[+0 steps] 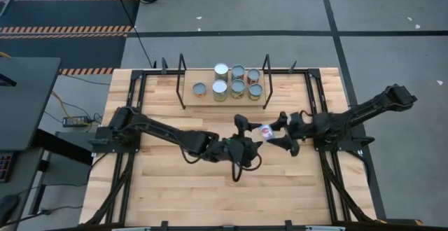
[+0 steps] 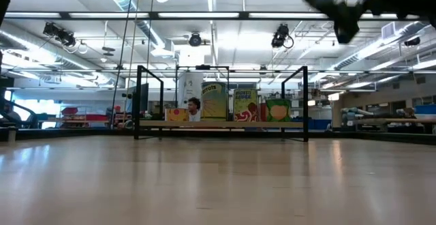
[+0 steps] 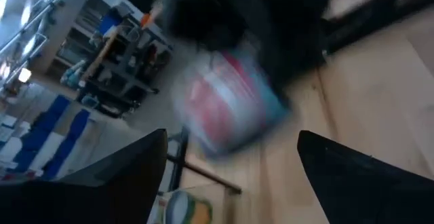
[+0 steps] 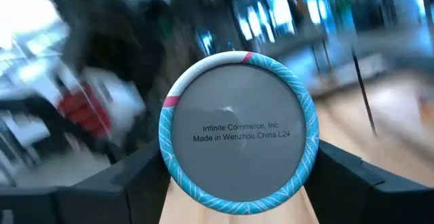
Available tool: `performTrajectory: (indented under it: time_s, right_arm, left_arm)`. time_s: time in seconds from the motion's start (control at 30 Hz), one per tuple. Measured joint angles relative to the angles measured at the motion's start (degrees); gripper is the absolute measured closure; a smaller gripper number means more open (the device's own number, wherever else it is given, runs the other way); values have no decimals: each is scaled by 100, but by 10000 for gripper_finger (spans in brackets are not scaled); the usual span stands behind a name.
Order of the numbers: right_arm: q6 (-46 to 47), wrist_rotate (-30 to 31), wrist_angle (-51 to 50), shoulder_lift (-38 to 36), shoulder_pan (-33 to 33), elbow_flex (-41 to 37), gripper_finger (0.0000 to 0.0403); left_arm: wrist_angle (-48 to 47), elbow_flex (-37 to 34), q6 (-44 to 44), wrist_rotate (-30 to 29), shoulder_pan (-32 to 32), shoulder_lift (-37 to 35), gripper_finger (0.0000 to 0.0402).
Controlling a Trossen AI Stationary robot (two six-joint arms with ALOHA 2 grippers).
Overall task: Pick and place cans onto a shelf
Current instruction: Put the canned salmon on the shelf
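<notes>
One can clamped across its sides in right gripper, above mid-table, short of shelf. Left gripper spread, empty. Probably rigid, light, slick: grip mid-height.

One small can is up in the air over the middle of the table, lying on its side. It is red, white and blue, and its flat grey end has a blue ring around it. Seven more cans stand upright close together on the shelf at the far side of the table. Their round tops look silvery.
</notes>
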Motion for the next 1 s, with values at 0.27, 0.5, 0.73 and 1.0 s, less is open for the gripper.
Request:
performTrajectory:
  time_s: [0.27, 0.5, 0.73, 1.0]
  right_arm:
    - [-697, -2, 941, 10, -4, 17, 113]
    - [-710, -71, 1168, 207, 1, 6, 113]
    - [-818, -110, 1528, 364, -10, -4, 113]
    - [-836, -220, 1578, 265, -185, -14, 113]
  left_arm:
    - [2621, -1187, 434, -239, -7, -61, 65]
    - [4426, -1680, 1398, 27, 185, -61, 65]
    - [4347, -1670, 1416, 618, 409, -68, 59]
    - [4387, -1655, 1720, 725, 380, -83, 49]
